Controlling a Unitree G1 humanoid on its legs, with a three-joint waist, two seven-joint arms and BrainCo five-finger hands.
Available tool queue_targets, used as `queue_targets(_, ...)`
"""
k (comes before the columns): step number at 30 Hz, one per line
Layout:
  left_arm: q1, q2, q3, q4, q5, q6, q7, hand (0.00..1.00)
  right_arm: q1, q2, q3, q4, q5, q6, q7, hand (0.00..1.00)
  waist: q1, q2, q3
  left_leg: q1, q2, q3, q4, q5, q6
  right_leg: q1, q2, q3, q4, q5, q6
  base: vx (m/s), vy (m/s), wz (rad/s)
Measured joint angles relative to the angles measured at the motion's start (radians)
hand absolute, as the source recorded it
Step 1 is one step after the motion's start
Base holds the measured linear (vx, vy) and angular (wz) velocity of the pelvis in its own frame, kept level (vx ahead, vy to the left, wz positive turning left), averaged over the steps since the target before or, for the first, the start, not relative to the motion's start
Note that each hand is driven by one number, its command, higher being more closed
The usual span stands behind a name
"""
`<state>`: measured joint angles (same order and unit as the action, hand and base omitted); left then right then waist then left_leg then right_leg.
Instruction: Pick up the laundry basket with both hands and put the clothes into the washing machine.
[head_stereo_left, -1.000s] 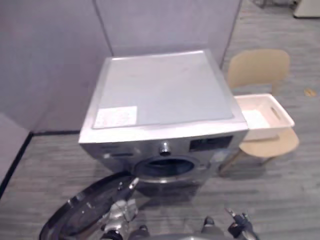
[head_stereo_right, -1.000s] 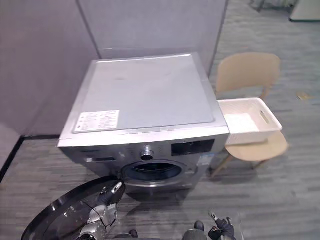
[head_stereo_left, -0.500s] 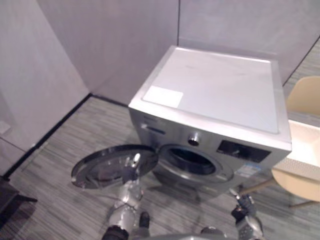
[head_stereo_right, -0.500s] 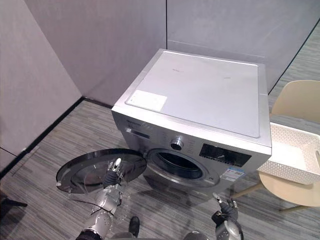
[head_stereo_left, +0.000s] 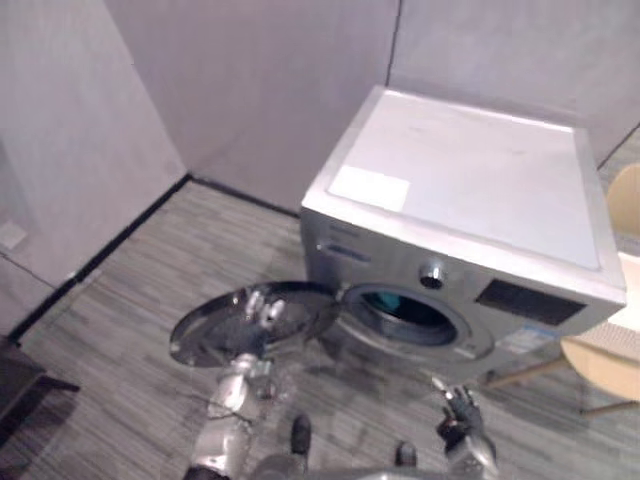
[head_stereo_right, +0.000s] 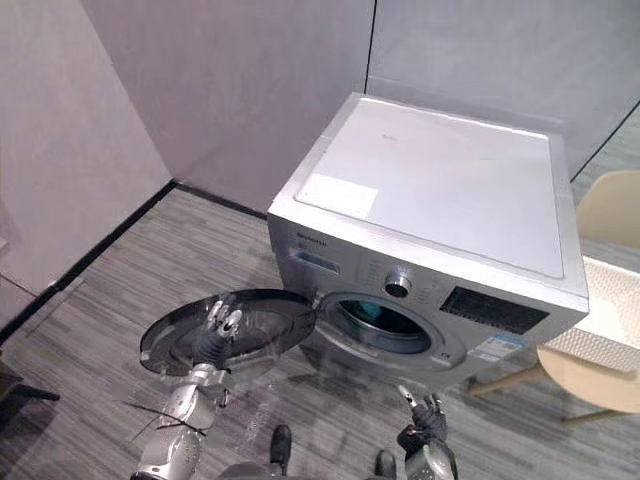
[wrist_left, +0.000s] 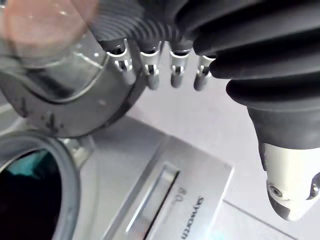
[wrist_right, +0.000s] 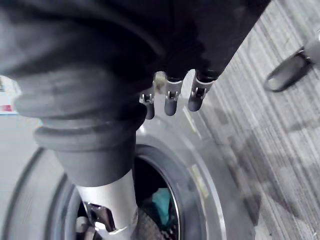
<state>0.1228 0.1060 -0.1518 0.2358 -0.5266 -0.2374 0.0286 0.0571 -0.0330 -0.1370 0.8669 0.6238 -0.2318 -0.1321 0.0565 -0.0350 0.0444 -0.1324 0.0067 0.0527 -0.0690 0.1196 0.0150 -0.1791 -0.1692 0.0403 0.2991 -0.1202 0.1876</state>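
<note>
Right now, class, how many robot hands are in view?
2: the left hand by the open round glass door, the right hand low before the silver washing machine.

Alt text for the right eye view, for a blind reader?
A silver washing machine stands with its round door swung open, the left hand open at the door. The right hand hangs open low before the machine; a white basket sits on a chair beside it.

Door (head_stereo_right: 225, 330) left of washing machine (head_stereo_right: 440, 190); basket (head_stereo_right: 600, 343) on chair (head_stereo_right: 592, 388) right.
</note>
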Motion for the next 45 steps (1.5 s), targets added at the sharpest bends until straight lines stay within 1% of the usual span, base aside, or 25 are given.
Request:
queue_targets(1, 0.006, -0.005, 0.012, 0.000, 0.016, 0.000, 0.001, 0.00, 0.005, -0.003, 0.000, 0.000, -0.008, -0.001, 0.005, 0.00, -0.012, -0.018, -0.002, -0.001, -0.019, 0.002, 0.043, -0.031, -0.004, -0.005, 0.008, -0.004, 0.057, -0.014, -0.012, 0.11, -0.036, -0.10)
queue_targets(2, 0.011, -0.008, 0.015, 0.000, 0.022, 0.000, 0.002, 0.00, 0.004, -0.006, 0.000, 0.000, -0.010, -0.001, 0.005, 0.00, -0.010, -0.021, -0.004, -0.002, -0.026, 0.004, 0.065, -0.049, -0.006, 0.002, 0.007, 0.011, 0.047, -0.008, -0.008, 0.11, 0.014, -0.27)
queue_targets(3, 0.010, -0.020, 0.013, 0.001, 0.029, -0.001, 0.004, 0.00, -0.003, -0.008, 0.009, -0.009, -0.015, -0.004, 0.005, 0.00, -0.012, -0.020, -0.013, -0.014, -0.024, 0.012, 0.091, -0.062, -0.001, 0.033, 0.008, 0.027, -0.008, 0.006, -0.013, 0.08, 0.039, -0.43)
queue_targets(6, -0.026, -0.026, 0.009, 0.015, 0.029, -0.001, 0.018, 0.00, -0.016, -0.017, 0.069, -0.020, -0.038, -0.005, 0.006, 0.00, -0.013, -0.039, -0.017, -0.031, -0.027, 0.039, 0.089, -0.054, -0.001, 0.067, 0.000, 0.028, -0.134, 0.007, -0.019, 0.02, -0.009, -0.25)
queue_targets(7, -0.043, -0.030, 0.005, 0.018, 0.029, -0.002, 0.018, 0.00, -0.030, -0.019, 0.079, -0.019, -0.041, -0.004, 0.006, 0.00, -0.011, -0.030, -0.014, -0.038, -0.024, 0.033, 0.090, -0.045, -0.006, 0.086, 0.009, 0.032, -0.183, 0.011, -0.048, -0.04, -0.046, 0.00)
queue_targets(9, -0.048, -0.044, 0.004, 0.028, 0.029, -0.003, 0.018, 0.00, -0.041, -0.023, 0.083, -0.019, -0.045, -0.004, 0.005, 0.00, -0.008, -0.012, -0.011, -0.039, -0.014, 0.021, 0.088, -0.037, -0.013, 0.097, 0.022, 0.030, -0.201, 0.016, -0.056, -0.07, -0.052, 0.16)
queue_targets(10, -0.042, -0.059, 0.003, 0.033, 0.026, -0.003, 0.018, 0.00, -0.056, -0.040, 0.106, -0.019, -0.048, -0.004, 0.006, 0.00, 0.005, 0.009, -0.005, -0.030, -0.002, 0.007, 0.082, -0.028, -0.022, 0.105, 0.035, 0.017, -0.208, 0.023, -0.068, -0.10, -0.070, 0.17)
queue_targets(13, -0.013, -0.084, 0.000, 0.032, 0.026, -0.005, 0.015, 0.00, -0.069, -0.064, 0.128, -0.019, -0.077, -0.004, 0.007, 0.00, 0.017, 0.043, 0.001, -0.013, 0.017, -0.024, 0.053, -0.011, -0.044, 0.127, 0.056, -0.005, -0.214, 0.021, -0.087, -0.08, -0.073, 0.24)
queue_targets(16, 0.019, -0.082, -0.002, 0.017, 0.027, -0.005, 0.013, 0.00, -0.066, -0.074, 0.146, -0.017, -0.085, -0.003, 0.007, 0.00, 0.015, 0.058, 0.008, 0.032, 0.021, -0.041, -0.004, 0.016, -0.065, 0.138, 0.062, -0.036, -0.152, -0.019, -0.092, -0.04, -0.064, 0.36)
queue_targets(18, 0.020, -0.074, -0.007, -0.037, 0.028, -0.002, -0.003, 0.00, -0.059, -0.074, 0.146, -0.017, -0.085, -0.002, 0.007, 0.00, 0.015, 0.038, 0.023, 0.027, 0.002, -0.048, 0.030, -0.010, -0.052, 0.112, 0.039, -0.047, -0.018, -0.099, -0.084, -0.04, -0.052, 0.39)
queue_targets(19, 0.019, -0.073, -0.008, -0.055, 0.028, -0.002, -0.006, 0.00, -0.058, -0.074, 0.145, -0.017, -0.085, -0.001, 0.006, 0.00, 0.015, 0.033, 0.022, 0.020, -0.003, -0.045, 0.040, -0.028, -0.054, 0.104, 0.031, -0.049, 0.005, -0.115, -0.081, -0.08, -0.046, 0.35)
queue_targets(20, 0.018, -0.073, -0.012, -0.092, 0.029, -0.002, -0.007, 0.00, -0.057, -0.074, 0.145, -0.017, -0.084, 0.000, 0.006, 0.00, 0.012, 0.022, 0.015, 0.016, -0.008, -0.028, 0.044, -0.080, -0.067, 0.094, 0.021, -0.033, 0.030, -0.138, -0.082, -0.05, -0.050, 0.31)
queue_targets(21, 0.012, -0.069, -0.013, -0.115, 0.030, -0.004, -0.007, 0.00, -0.050, -0.072, 0.145, -0.018, -0.084, -0.002, 0.007, 0.00, 0.010, -0.008, 0.005, 0.006, -0.013, 0.009, 0.070, -0.109, -0.057, 0.068, -0.009, -0.021, 0.034, -0.149, -0.090, 0.00, -0.026, 0.22)
queue_targets(22, 0.007, -0.078, -0.016, -0.128, 0.030, -0.008, -0.006, 0.00, -0.049, -0.075, 0.146, -0.020, -0.084, -0.002, 0.008, 0.00, 0.013, 0.015, -0.006, -0.011, -0.002, 0.010, 0.103, -0.108, -0.041, 0.063, -0.002, -0.012, 0.055, -0.155, -0.089, 0.06, -0.024, 0.10)
queue_targets(23, 0.008, -0.085, -0.017, -0.136, 0.031, -0.008, -0.005, 0.00, -0.047, -0.087, 0.146, -0.019, -0.083, -0.001, 0.008, 0.00, 0.012, 0.029, -0.014, -0.012, 0.010, 0.014, 0.102, -0.072, -0.060, 0.057, 0.014, -0.014, 0.075, -0.168, -0.083, 0.09, -0.053, 0.22)
queue_targets(24, 0.005, -0.091, -0.023, -0.142, 0.030, -0.008, -0.002, 0.00, -0.045, -0.083, 0.153, -0.019, -0.083, 0.003, 0.008, 0.00, -0.010, 0.018, -0.024, -0.006, -0.009, -0.007, 0.090, -0.038, -0.058, 0.048, 0.009, 0.011, 0.115, -0.182, -0.086, 0.10, -0.069, 0.39)
queue_targets(26, -0.003, -0.090, -0.033, -0.157, 0.030, -0.008, 0.002, 0.00, -0.054, -0.079, 0.157, -0.020, -0.083, 0.002, 0.007, 0.00, -0.022, 0.013, -0.027, 0.021, -0.016, -0.034, 0.020, 0.006, -0.061, 0.051, 0.012, 0.012, 0.114, -0.190, -0.088, 0.10, -0.074, 0.43)
queue_targets(28, -0.016, -0.095, -0.049, -0.172, 0.030, -0.008, 0.008, 0.00, -0.070, -0.080, 0.165, -0.020, -0.083, 0.001, 0.006, 0.00, -0.020, 0.018, -0.029, 0.038, -0.022, -0.054, -0.025, 0.040, -0.061, 0.059, 0.014, 0.001, 0.114, -0.189, -0.088, 0.04, -0.071, 0.27)
queue_targets(32, -0.018, -0.093, -0.061, -0.283, 0.030, -0.016, 0.019, 0.00, -0.103, -0.070, 0.201, -0.019, -0.083, -0.003, 0.006, 0.00, -0.015, 0.020, -0.030, 0.052, -0.023, -0.064, -0.026, 0.040, -0.061, 0.089, 0.012, -0.005, 0.087, -0.187, -0.090, 0.00, -0.029, 0.09)
queue_targets(34, -0.016, -0.092, -0.054, -0.332, 0.030, -0.038, 0.020, 0.00, -0.111, -0.070, 0.237, -0.017, -0.085, -0.006, 0.006, 0.00, -0.009, 0.032, -0.037, 0.041, -0.018, -0.064, -0.027, 0.040, -0.061, 0.087, 0.014, -0.004, 0.066, -0.174, -0.086, -0.05, -0.008, -0.02)
queue_targets(36, -0.005, -0.091, -0.041, -0.353, 0.031, -0.045, 0.027, 0.00, -0.111, -0.069, 0.259, -0.013, -0.085, -0.006, 0.006, 0.00, 0.001, 0.040, -0.038, 0.034, -0.013, -0.060, -0.030, 0.040, -0.061, 0.086, 0.019, 0.001, 0.045, -0.159, -0.085, -0.06, 0.015, -0.11)
queue_targets(37, 0.001, -0.091, -0.031, -0.360, 0.034, -0.048, 0.040, 0.00, -0.107, -0.068, 0.273, -0.007, -0.085, -0.005, 0.007, 0.00, 0.013, 0.045, -0.038, 0.026, -0.007, -0.053, -0.032, 0.039, -0.061, 0.084, 0.026, 0.009, 0.026, -0.146, -0.084, -0.07, 0.025, -0.15)
queue_targets(38, 0.008, -0.091, -0.024, -0.364, 0.043, -0.053, 0.045, 0.00, -0.103, -0.066, 0.274, -0.006, -0.085, -0.005, 0.007, 0.00, 0.013, 0.046, -0.037, 0.017, -0.003, -0.052, -0.032, 0.039, -0.061, 0.079, 0.029, 0.010, 0.013, -0.137, -0.082, -0.11, 0.031, -0.11)
queue_targets(42, 0.041, -0.089, 0.058, -0.365, 0.132, -0.055, 0.085, 0.00, -0.086, -0.065, 0.271, -0.005, -0.086, -0.005, 0.008, 0.00, 0.013, 0.052, -0.022, -0.043, 0.006, -0.050, -0.033, 0.039, -0.067, 0.038, 0.039, 0.014, -0.032, -0.099, -0.077, -0.06, 0.022, -0.06)
queue_targets(45, 0.005, -0.045, 0.190, -0.328, 0.227, -0.056, 0.124, 0.00, -0.084, -0.066, 0.252, 0.015, -0.091, -0.002, 0.028, 0.00, 0.014, 0.048, 0.013, -0.118, 0.024, -0.049, -0.033, 0.042, -0.069, -0.006, 0.057, 0.017, -0.107, -0.046, -0.067, -0.05, 0.015, -0.12)
